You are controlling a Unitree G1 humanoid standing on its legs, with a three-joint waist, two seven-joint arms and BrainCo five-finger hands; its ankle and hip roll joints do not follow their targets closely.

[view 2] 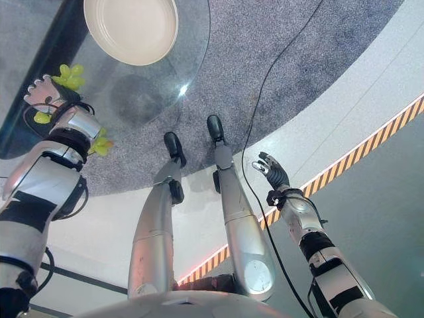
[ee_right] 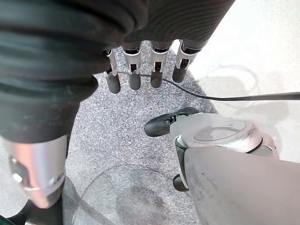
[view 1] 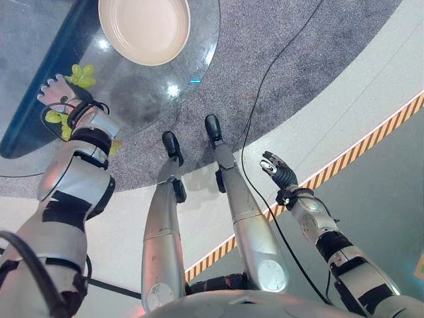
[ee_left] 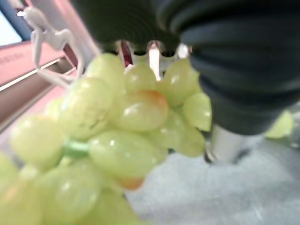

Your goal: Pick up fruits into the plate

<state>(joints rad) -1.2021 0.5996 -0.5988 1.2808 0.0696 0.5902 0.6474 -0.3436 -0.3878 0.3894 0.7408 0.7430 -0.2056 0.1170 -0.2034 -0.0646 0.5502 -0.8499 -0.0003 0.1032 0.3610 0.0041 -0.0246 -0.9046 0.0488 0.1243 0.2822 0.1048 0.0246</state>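
Hanging under the left robot hand (view 1: 58,94), the bunch of green grapes (ee_left: 126,136) sits at the near-left edge of the round glass table (view 1: 199,63). From above, grapes show on both sides of that hand and wrist. The left wrist view has the bunch pressed right up against the palm, with fingertips just visible past it; I cannot tell whether the fingers are curled round it or merely resting on it.

Measured from the grapes, the cream plate (view 1: 144,28) lies further in on the table, well apart and bare, so the carry looks not yet done.

My worry is the grip: a bunch is loose and lumpy, and if only a few grapes or a thin stem are caught, lifting could tear some off or let the whole cluster drop over the table's edge onto the grey carpet (view 1: 278,53). A low, hasty swing could also knock the plate's rim.

The right robot hand (view 1: 279,171) hangs far from the grapes, over the floor, fingers loosely spread and empty.
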